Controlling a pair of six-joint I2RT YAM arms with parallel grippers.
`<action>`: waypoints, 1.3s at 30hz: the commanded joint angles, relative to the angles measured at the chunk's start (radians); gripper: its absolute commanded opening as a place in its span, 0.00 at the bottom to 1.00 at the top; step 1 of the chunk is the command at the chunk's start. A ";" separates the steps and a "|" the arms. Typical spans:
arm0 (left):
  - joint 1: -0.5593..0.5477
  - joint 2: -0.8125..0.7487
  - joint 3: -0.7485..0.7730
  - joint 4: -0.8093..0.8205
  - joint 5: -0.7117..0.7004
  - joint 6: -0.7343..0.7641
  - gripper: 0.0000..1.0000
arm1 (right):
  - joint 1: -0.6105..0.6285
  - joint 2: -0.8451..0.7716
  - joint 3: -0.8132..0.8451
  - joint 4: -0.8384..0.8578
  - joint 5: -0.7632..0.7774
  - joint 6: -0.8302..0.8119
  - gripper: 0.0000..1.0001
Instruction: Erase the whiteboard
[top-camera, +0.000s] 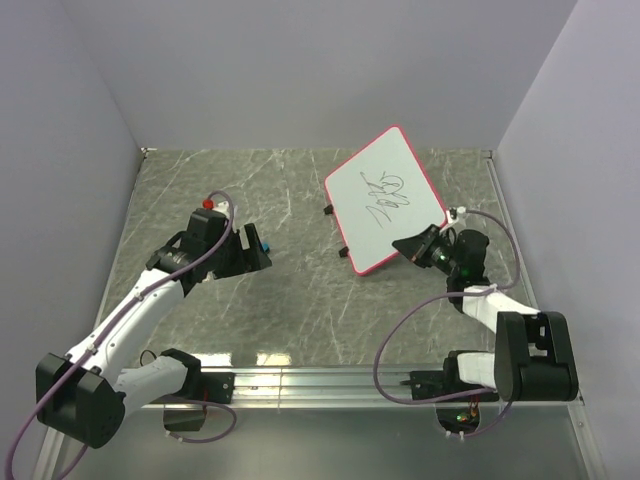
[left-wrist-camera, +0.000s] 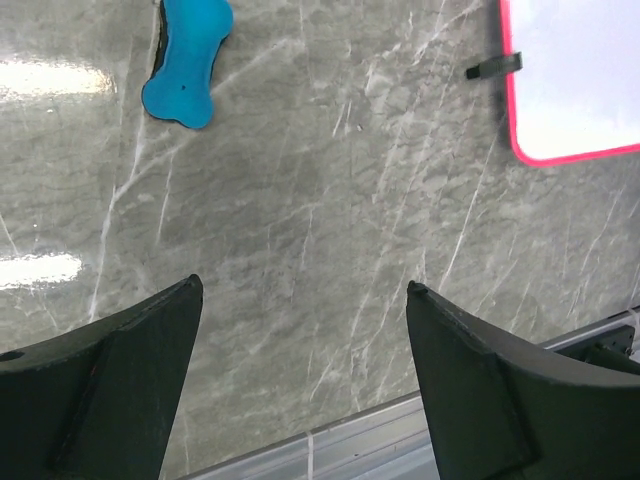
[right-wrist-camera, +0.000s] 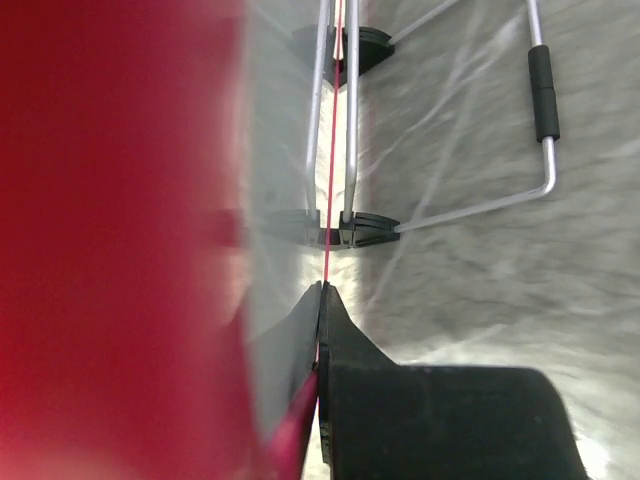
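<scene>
**Status: board clamped, zero erasing done**

- whiteboard (top-camera: 385, 200) sits upper-right of centre in top view, rotated diagonal, pink-red frame all visible. Black marker scribble (top-camera: 383, 195) is intact mid-board, no wiped patch I can see.
- right gripper (top-camera: 415, 245) is at the board's lower-right edge. Right wrist view: fingers pressed together on the thin red frame edge (right-wrist-camera: 321, 290), so it's clamped on the whiteboard. Left third or so of that frame is red blur from the board (right-wrist-camera: 110, 220) close to the lens. Wire stand (right-wrist-camera: 545, 110) and black feet (right-wrist-camera: 365, 228) show further up the frame. Can't tell whether the board is lifted or resting on the table (top-camera: 290, 300).
- left gripper (top-camera: 255, 245) is left of centre in top view, well apart from the board. Left wrist view: jaws wide apart (left-wrist-camera: 300, 290), nothing between them, bare marble under them.
- blue eraser (left-wrist-camera: 188, 60) lies on the table at upper left of the left wrist frame, not touching either finger. Board corner (left-wrist-camera: 580, 70) is at upper right of the same frame.

Progress, my read: setup only. R arm looks like it's steadying the board. Left to do: L arm grabs eraser, brings it over, wipes the scribble. Basically the whole erase job is pending.

Risk, imo: edge grip is thin, so wiping pressure could pivot the board.
</scene>
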 joint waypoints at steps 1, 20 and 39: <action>-0.004 -0.002 -0.006 0.041 -0.028 -0.021 0.88 | 0.089 0.037 0.064 -0.054 -0.207 -0.036 0.00; -0.019 0.332 0.027 0.167 -0.287 -0.021 0.92 | 0.169 -0.113 0.063 -0.169 -0.179 -0.001 0.00; -0.036 0.742 0.320 0.256 -0.241 0.241 0.77 | 0.166 -0.165 0.144 -0.461 -0.125 -0.058 0.00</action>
